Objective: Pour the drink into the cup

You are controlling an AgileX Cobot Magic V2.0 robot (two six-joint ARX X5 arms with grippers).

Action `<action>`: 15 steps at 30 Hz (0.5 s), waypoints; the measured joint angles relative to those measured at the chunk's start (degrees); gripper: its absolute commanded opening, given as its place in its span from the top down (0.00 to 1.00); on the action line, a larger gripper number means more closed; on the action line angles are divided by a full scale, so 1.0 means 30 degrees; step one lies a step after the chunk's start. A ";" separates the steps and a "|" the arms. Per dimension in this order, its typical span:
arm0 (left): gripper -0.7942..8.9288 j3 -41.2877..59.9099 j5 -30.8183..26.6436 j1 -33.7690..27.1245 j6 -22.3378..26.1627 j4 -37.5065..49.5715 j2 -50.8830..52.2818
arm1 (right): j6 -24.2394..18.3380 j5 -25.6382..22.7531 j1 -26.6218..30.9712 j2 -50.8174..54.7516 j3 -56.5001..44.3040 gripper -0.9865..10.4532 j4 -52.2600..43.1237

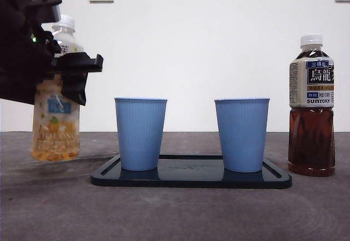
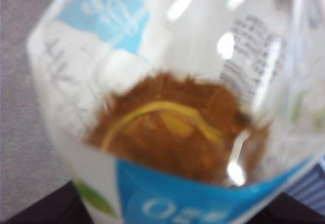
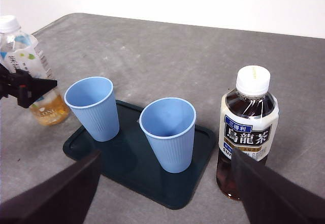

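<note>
A clear bottle of pale tea (image 1: 54,123) with a white cap stands upright at the far left, its base at or just above the table. My left gripper (image 1: 74,69) is shut on its upper body. In the left wrist view the bottle (image 2: 172,132) fills the picture and hides the jaws. Two blue ribbed cups (image 1: 140,134) (image 1: 241,134) stand empty on a black tray (image 1: 191,182). My right gripper (image 3: 165,158) hangs open high above the tray, holding nothing. That view also shows the held bottle (image 3: 30,66) left of the cups (image 3: 94,107) (image 3: 168,132).
A capped Suntory bottle of dark oolong tea (image 1: 311,110) stands right of the tray, also seen in the right wrist view as the dark bottle (image 3: 249,132). Grey tabletop (image 1: 175,213) lies in front of the tray. A white wall is behind.
</note>
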State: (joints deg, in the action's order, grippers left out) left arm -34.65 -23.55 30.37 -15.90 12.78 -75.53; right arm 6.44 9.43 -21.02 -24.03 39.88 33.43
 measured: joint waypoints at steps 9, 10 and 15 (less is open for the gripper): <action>0.66 0.0000 -0.0044 -0.0080 -0.0998 0.1785 -0.2047 | 0.0000 0.0000 0.0000 0.0000 0.0000 0.56 0.0000; 0.66 0.0000 0.0000 -0.0087 -0.1064 0.2040 -0.2142 | 0.0000 0.0000 0.0007 0.0000 0.0000 0.56 -0.0007; 0.66 0.0000 -0.0029 -0.0080 -0.1239 0.2273 -0.2346 | 0.0000 -0.0015 0.0007 0.0000 0.0000 0.56 -0.0007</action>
State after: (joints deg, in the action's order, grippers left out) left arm -34.65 -23.64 30.13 -19.62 19.59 -82.56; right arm 6.44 9.39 -20.99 -24.03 39.88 33.41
